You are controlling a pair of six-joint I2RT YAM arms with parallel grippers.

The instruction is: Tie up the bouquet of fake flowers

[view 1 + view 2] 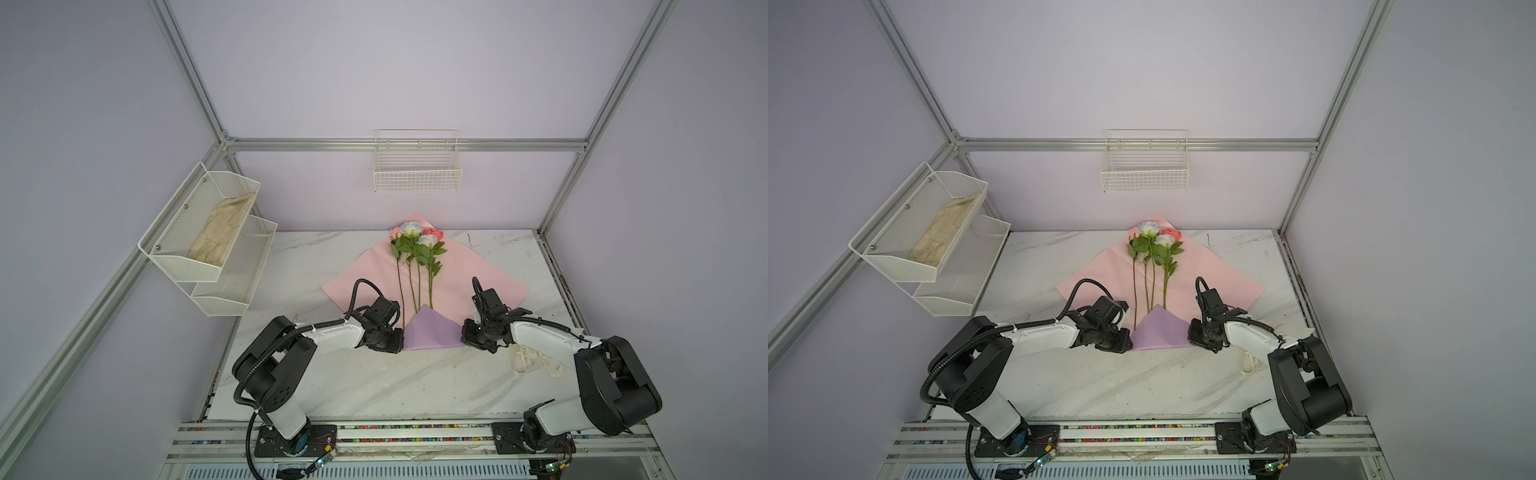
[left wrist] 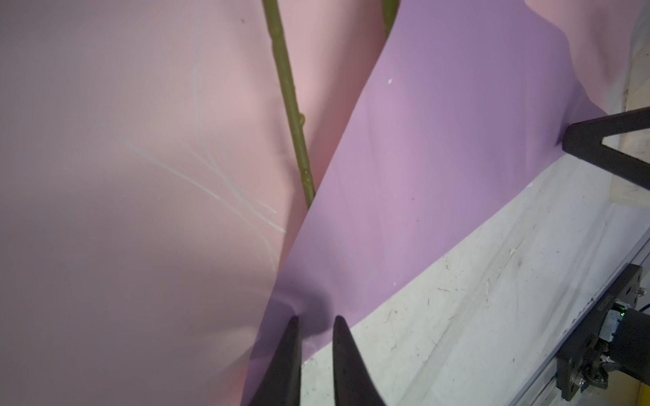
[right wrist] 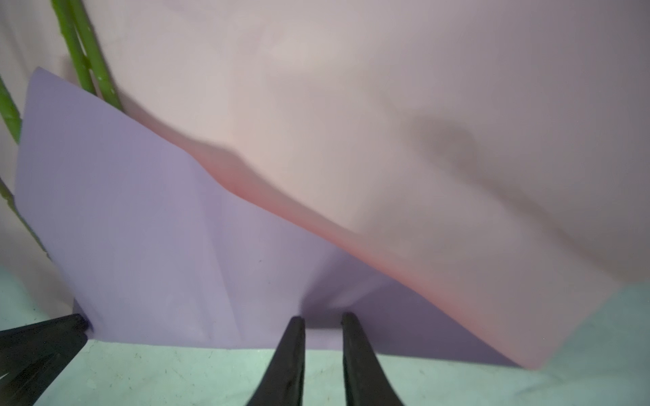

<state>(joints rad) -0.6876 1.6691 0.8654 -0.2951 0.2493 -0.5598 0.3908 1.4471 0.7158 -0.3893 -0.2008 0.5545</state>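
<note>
Flowers [image 1: 412, 246] lie on the paper [image 1: 478, 282], spread on the table [image 1: 374, 382]; its near corner is folded over the stem ends; left fingers [image 2: 289, 351] narrow, pinching the fold; right fingers [image 3: 292, 351] narrow, grip unclear; side folds and ribbon [image 1: 524, 360] tying remain.

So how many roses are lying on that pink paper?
4 visible, at the pink paper's far corner: pale blue-white rose, second pale rose nearer, pink-red rose behind it, pink rose at the left. More may be hidden.

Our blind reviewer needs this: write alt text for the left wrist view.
Two black fingers of the left gripper touch a corner of the lilac flap folded over pink wrap paper and a green stem. The right gripper touches another corner.
</note>
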